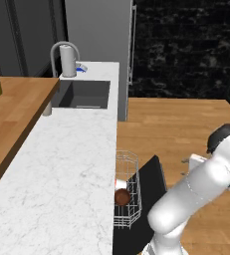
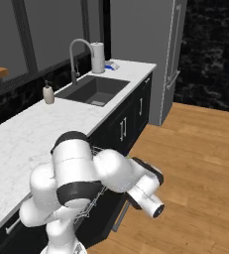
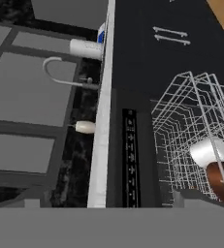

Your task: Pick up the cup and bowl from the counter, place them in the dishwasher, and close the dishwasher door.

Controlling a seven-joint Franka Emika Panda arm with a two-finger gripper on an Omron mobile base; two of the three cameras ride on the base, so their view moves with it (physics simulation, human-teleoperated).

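The dishwasher's white wire rack (image 1: 126, 189) is pulled out over the dishwasher door (image 1: 154, 191), which is only partly open. Both dishes lie inside the rack: the cup (image 1: 119, 183), and just in front of it the dark reddish-brown bowl (image 1: 122, 197). In the hand view the cup (image 3: 209, 151) lies on its side with the bowl (image 3: 223, 180) beside it, both behind the rack (image 3: 191, 126) wires. My gripper (image 1: 194, 160) hovers to the right of the door, partly hidden by my forearm. It holds nothing and its fingertips are spread apart.
The white marble counter (image 1: 61, 169) runs back to a sink (image 1: 84, 93) with a faucet (image 1: 61, 50) and a tall white cylinder (image 1: 68, 61). A wooden board (image 1: 12, 109) lies on the left, and wood floor (image 1: 186, 124) spreads to the right. A soap dispenser (image 2: 48, 93) stands by the sink.
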